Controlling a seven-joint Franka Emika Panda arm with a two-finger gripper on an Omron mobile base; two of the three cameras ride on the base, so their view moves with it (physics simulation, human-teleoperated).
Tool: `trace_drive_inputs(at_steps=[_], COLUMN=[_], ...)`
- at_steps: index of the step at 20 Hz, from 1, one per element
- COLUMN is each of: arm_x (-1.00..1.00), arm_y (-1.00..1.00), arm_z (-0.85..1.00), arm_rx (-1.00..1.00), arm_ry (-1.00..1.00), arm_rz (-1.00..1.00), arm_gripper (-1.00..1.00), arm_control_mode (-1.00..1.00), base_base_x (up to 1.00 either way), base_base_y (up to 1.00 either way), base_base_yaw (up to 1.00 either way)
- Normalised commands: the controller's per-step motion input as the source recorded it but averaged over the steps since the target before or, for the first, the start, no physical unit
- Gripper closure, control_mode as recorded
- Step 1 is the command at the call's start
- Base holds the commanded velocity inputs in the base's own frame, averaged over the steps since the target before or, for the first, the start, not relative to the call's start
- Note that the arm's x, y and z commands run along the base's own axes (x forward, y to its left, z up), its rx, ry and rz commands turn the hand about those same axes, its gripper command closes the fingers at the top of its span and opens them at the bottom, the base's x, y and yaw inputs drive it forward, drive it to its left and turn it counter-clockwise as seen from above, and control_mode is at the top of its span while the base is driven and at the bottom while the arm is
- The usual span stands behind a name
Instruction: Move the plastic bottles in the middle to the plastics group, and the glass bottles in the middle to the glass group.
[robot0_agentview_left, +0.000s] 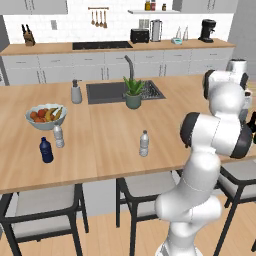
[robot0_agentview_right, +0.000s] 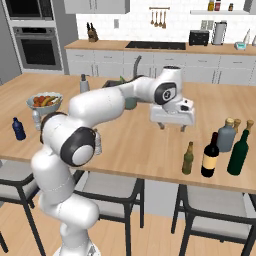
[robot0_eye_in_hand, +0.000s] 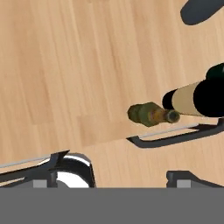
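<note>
Overhead, the pincer is held above bare counter, its jaws spread wide and nothing gripped between them. The beer bottle and the wine bottle are seen to its right and nearer the front edge, well apart from it and standing upright side by side. In the hand view both are seen from above, the beer bottle just beside the wine bottle, off to the right of the fingertips and not between them. Just to the right of these two, the grey-blue bottle and a green bottle are grouped close together. The water bottle is placed alone near the middle of the counter, to the left of the arm, and is largely hidden by the arm in the right base view. Farther left, a navy bottle and a second clear bottle are set near each other beside the fruit bowl. A plant and a soap dispenser are set by the sink, well behind. Nothing is seen standing between the pincer and the two middle glass bottles.
</note>
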Motion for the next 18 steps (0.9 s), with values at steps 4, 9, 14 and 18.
trace_drive_inputs(at_steps=[4,9,14,18], arm_x=[0.00,-0.01,0.03,0.23], arm_y=[1.00,1.00,0.94,0.86], arm_z=[0.00,0.00,0.00,0.00], arm_rx=[-0.07,-0.01,0.00,0.00], arm_ry=[-0.04,-0.01,0.00,0.00], arm_rz=[-0.06,0.00,0.06,0.08], arm_gripper=[-1.00,-1.00,-1.00,-1.00], arm_control_mode=[-1.00,-1.00,-1.00,-1.00], base_base_x=[0.00,0.00,0.00,0.00], base_base_y=[0.00,0.00,0.00,0.00], base_base_yaw=[0.00,0.00,0.00,0.00])
